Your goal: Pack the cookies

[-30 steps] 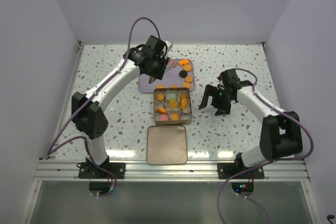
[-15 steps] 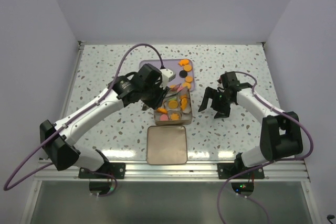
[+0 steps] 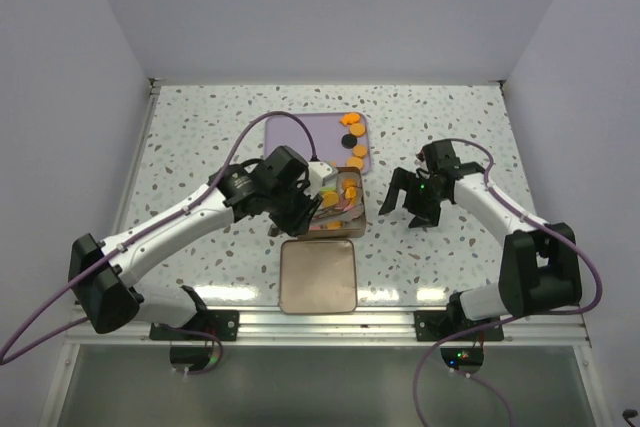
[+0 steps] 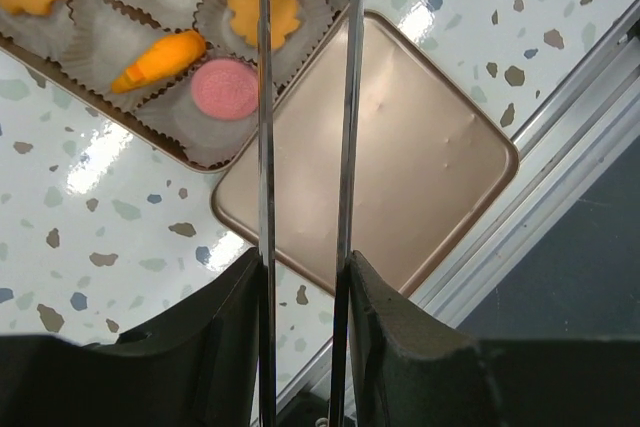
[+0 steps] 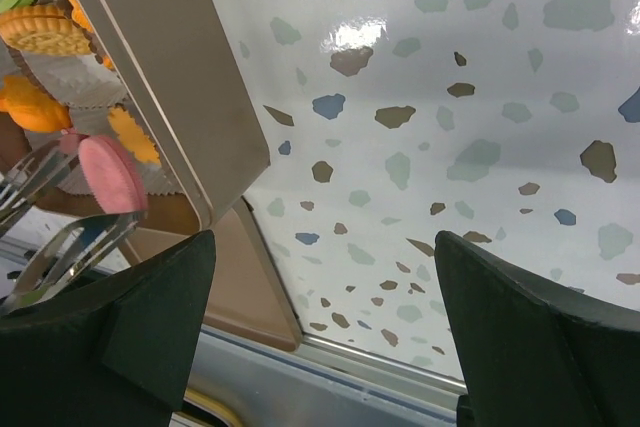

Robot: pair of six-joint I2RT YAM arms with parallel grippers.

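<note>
My left gripper (image 3: pixel 298 203) (image 4: pixel 305 267) is shut on thin metal tongs (image 4: pixel 265 147), which reach over the near part of the square metal tin (image 3: pixel 361 215). In the right wrist view the tongs' tips pinch a pink cookie (image 5: pixel 110 175) above the tin (image 5: pixel 170 57). The tin's paper cups hold orange cookies (image 4: pixel 260 12) and a pink one (image 4: pixel 225 87). More orange cookies (image 3: pixel 352 127) and a black one (image 3: pixel 351 141) lie on the purple tray (image 3: pixel 290 132). My right gripper (image 3: pixel 413 205) (image 5: pixel 322 237) is open and empty over the table, right of the tin.
The tin's flat lid (image 3: pixel 318 275) (image 4: pixel 400 177) lies on the table just in front of the tin, close to the near metal rail (image 3: pixel 330 319). Speckled tabletop (image 3: pixel 450 137) surrounds everything. White walls close the back and both sides.
My left arm has swung from the purple tray back toward me and now hangs over the tin with the tongs. The right arm has barely moved.
</note>
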